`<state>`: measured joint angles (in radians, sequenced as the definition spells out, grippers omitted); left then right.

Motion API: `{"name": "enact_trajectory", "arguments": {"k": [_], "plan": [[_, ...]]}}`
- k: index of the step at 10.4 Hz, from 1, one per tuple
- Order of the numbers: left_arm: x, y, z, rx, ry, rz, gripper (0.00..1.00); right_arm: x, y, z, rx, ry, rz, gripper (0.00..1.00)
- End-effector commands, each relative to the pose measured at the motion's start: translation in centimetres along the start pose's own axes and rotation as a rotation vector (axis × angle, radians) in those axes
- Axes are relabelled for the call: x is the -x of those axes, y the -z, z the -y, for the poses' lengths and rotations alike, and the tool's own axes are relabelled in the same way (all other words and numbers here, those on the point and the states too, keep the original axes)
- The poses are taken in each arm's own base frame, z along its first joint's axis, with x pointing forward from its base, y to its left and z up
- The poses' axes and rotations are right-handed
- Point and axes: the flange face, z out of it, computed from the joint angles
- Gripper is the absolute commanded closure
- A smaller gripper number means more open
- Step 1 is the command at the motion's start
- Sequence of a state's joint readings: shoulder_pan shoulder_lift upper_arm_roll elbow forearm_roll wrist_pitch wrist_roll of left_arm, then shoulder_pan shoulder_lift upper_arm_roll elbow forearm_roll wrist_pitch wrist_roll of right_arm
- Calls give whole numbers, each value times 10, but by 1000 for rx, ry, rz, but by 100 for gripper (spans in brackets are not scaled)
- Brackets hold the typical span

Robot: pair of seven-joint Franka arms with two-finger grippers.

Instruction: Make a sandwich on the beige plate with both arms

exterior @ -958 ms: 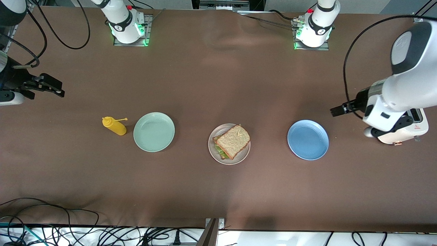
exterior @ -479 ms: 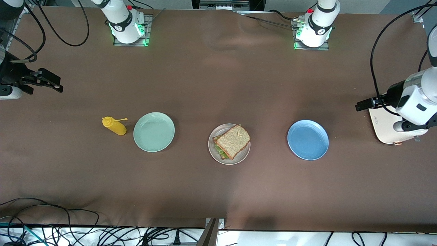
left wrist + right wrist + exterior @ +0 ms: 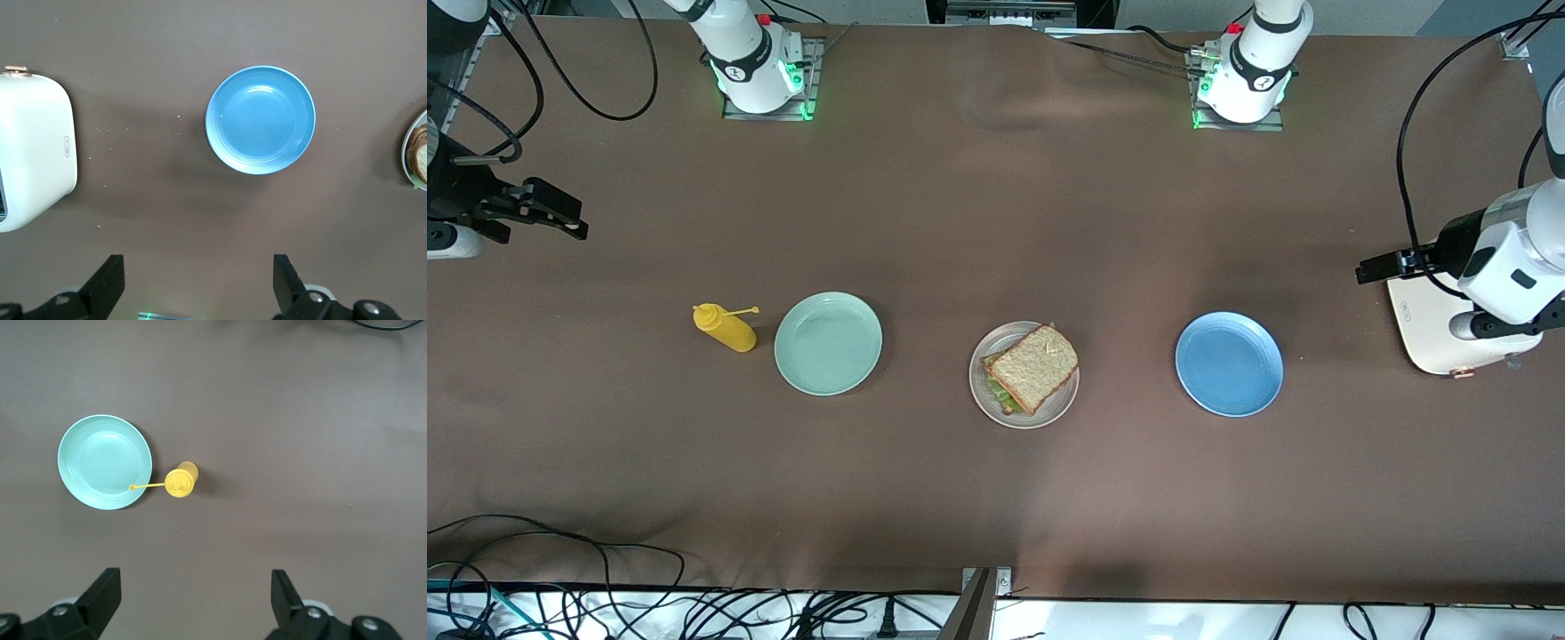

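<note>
The brown table (image 3: 996, 222) carries a finished-looking spread, and the two white arms have pulled back to its ends. Over the last second the left arm swung up and away toward its own end, so the white toaster (image 3: 1427, 333) it had covered is now mostly in view; in the last half second it barely shifted. The left gripper (image 3: 1376, 266) hangs beside the toaster with its fingers (image 3: 107, 287) spread wide and holding nothing. The right gripper (image 3: 559, 218) hovers over bare table at the right arm's end, equally wide and empty, having drifted only slightly. Between them lie the blue plate (image 3: 1229, 364), the mint plate (image 3: 828, 343) and the beige plate (image 3: 1024, 374) in a row. The sandwich (image 3: 1033, 369) sits on the beige plate, lettuce peeking between the slices. The small yellow bottle (image 3: 726, 327) stands beside the mint plate. With both arms retreating empty, the job looks done.
</note>
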<state>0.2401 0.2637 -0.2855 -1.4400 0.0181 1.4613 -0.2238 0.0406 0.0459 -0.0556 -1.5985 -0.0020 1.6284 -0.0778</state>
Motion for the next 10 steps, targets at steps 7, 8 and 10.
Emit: {"name": "enact_trajectory", "arguments": {"k": [7,8,10], "plan": [[27,-8,2,20,-21,-36,3,5,-2,-5,15,-19,13,0],[27,-7,2,21,-20,-43,1,5,-2,-5,15,-19,13,0],[26,-6,1,22,-26,-46,0,6,-1,-5,15,-17,11,0]]}}
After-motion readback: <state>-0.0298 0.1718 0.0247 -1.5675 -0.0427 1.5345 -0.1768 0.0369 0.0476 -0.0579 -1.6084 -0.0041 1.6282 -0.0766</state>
